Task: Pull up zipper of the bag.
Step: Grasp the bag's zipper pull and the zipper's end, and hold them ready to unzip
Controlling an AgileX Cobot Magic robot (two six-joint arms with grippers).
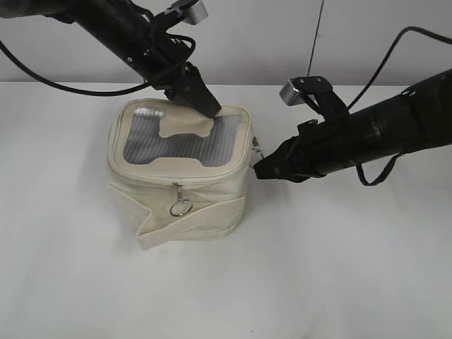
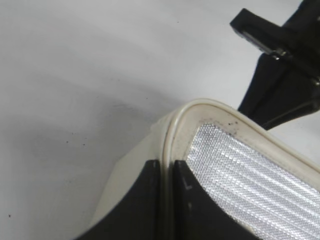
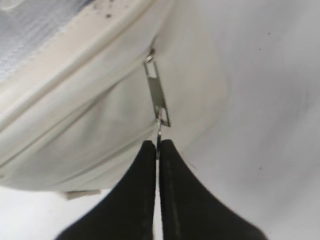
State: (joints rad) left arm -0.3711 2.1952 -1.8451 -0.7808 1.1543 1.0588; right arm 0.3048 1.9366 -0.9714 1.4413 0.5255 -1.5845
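1. The left arm [image 1: 120, 32] comes in from the upper left and slopes down to the right.
2. The left claw [image 1: 208, 107] points down with its two fingers [image 2: 137, 200] drawn close, pinching a raised rim between them.
3. The right arm [image 1: 381, 131] enters from the right and slopes down to the left.
4. The right claw [image 1: 258, 169] has its fingers [image 3: 142, 190] nearly together, clamped on a thin metal tab.
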